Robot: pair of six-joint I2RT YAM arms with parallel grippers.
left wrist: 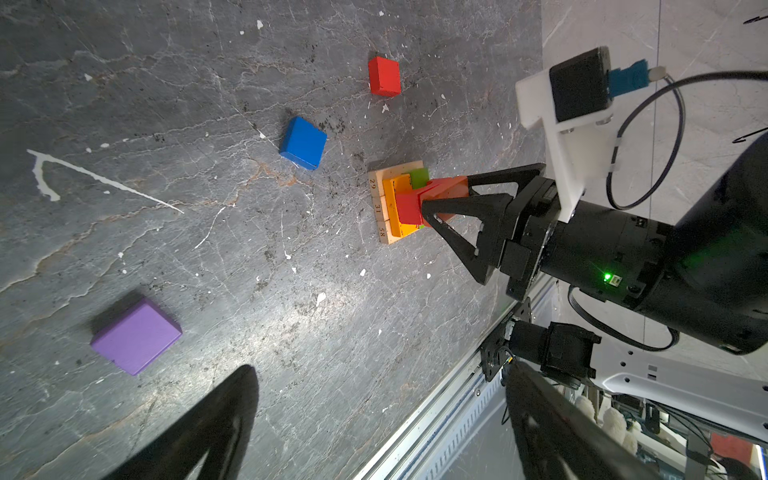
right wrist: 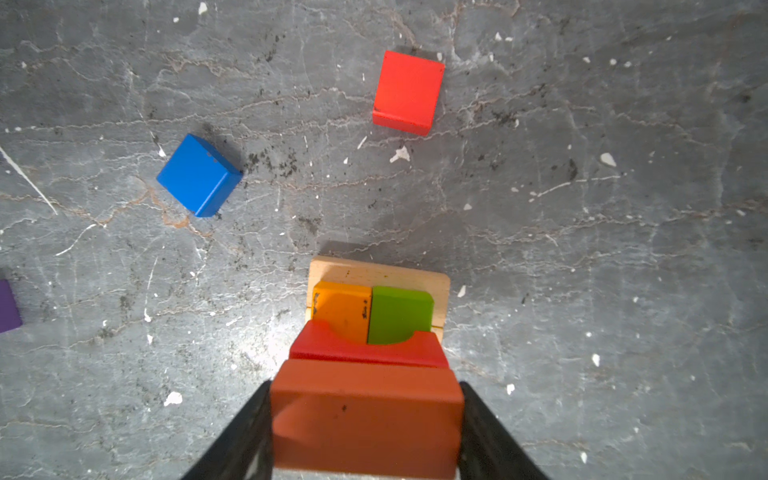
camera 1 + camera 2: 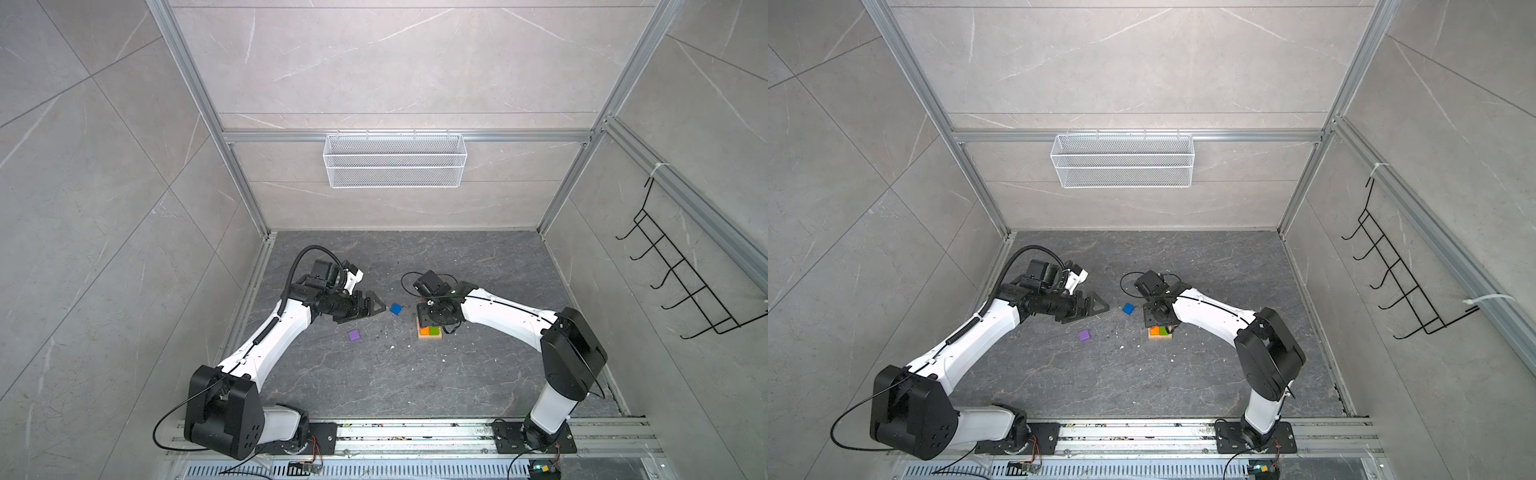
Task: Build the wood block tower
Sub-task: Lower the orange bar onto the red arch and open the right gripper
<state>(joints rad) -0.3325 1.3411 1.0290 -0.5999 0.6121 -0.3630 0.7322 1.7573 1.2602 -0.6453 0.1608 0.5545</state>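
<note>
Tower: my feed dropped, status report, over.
Left fingers open, empty. Right fingers shut on red-orange block at the tower. Blue cube, red cube, purple cube loose, none blocking.

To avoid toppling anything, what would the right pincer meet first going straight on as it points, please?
The right pincer holds an orange-red block, which would meet the red arched block just beneath, atop the tower; they may already touch.

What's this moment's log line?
right end effector: shut on red block at tower | left end effector: open | loose: blue cube, purple cube, red cube
</note>
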